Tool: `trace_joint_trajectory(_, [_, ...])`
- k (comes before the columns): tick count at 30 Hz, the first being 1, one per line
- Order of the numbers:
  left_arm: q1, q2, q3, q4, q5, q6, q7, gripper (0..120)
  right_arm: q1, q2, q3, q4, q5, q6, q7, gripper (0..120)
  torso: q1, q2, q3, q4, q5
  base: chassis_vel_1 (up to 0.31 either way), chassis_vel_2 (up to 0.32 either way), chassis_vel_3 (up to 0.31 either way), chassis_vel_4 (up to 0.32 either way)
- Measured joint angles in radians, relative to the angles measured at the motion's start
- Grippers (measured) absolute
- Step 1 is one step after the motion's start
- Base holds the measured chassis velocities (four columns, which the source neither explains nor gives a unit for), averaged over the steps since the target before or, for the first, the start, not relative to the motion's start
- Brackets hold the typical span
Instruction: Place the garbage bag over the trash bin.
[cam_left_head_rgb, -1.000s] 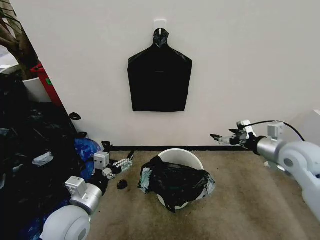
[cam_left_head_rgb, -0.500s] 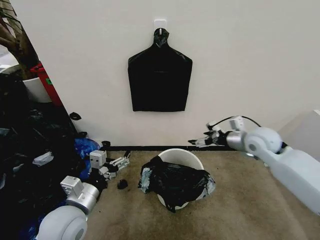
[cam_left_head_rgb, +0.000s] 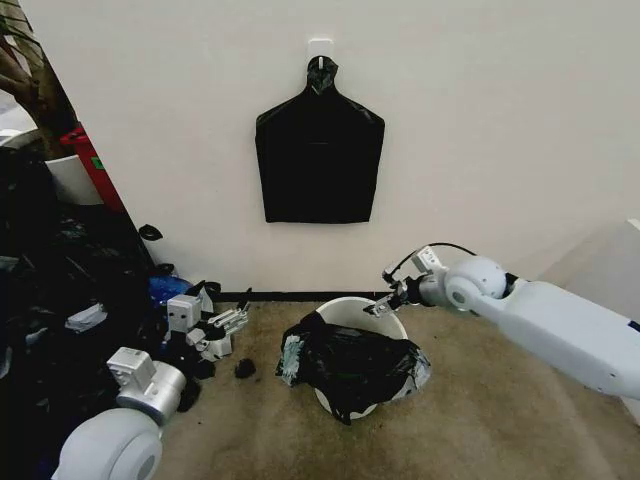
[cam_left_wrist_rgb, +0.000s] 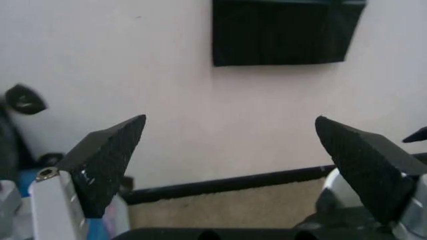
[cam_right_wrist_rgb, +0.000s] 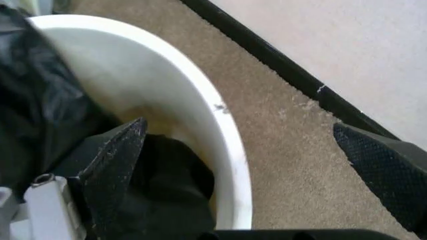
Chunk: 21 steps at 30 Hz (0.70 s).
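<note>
Left gripper (cam_left_head_rgb: 228, 322) low by the heap of bags (cam_left_head_rgb: 60, 330), fingers wide apart, holding nothing, well away from the bin. In the middle, round white bin (cam_left_head_rgb: 350, 312) on brown carpet, with the thin, shiny, crinkled black bag (cam_left_head_rgb: 350, 365) slumped over its near side only. Far rim bare. Right gripper (cam_left_head_rgb: 384, 303) nearer, right over that far rim, fingers spread wide, empty, bag just below and toward the robot.

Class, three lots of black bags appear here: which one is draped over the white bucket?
The crinkled garbage bag lying across the trash bin, below the right gripper. The flat bag pack hangs on the wall; the heap sits on the floor.
</note>
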Motion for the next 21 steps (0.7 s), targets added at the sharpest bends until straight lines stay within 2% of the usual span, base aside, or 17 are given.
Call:
trace_joint_trajectory(4, [0.026, -0.018, -0.031, -0.016, 0.002, 0.01, -0.006, 100, 0.005, 0.03, -0.036, -0.079, 0.0, 0.0, -0.031, 100, 0.0, 0.0, 0.0, 0.0001, 0.0002, 0.0, 0.0, 0.0, 0.0])
trace_joint_trajectory(12, [0.03, -0.035, -0.036, -0.03, -0.001, 0.01, -0.007, 100, -0.009, 0.049, -0.057, -0.124, 0.054, 0.001, -0.024, 100, 0.0, 0.0, 0.0, -0.0003, 0.0002, 0.0, 0.0, 0.0, 0.0])
trace_joint_trajectory(19, [0.031, -0.055, -0.012, -0.043, 0.004, 0.005, -0.009, 100, -0.004, 0.098, -0.051, -0.178, 0.287, 0.001, 0.103, 100, 0.0, 0.0, 0.0, 0.0, 0.0, 0.0, 0.0, 0.0, 0.0])
trace_joint_trajectory(21, [0.033, -0.058, -0.007, -0.046, 0.008, 0.004, -0.009, 100, -0.003, 0.099, -0.052, -0.18, 0.311, 0.001, 0.12, 100, 0.0, 0.0, 0.0, 0.0, 0.0001, 0.0, 0.0, 0.0, 0.0])
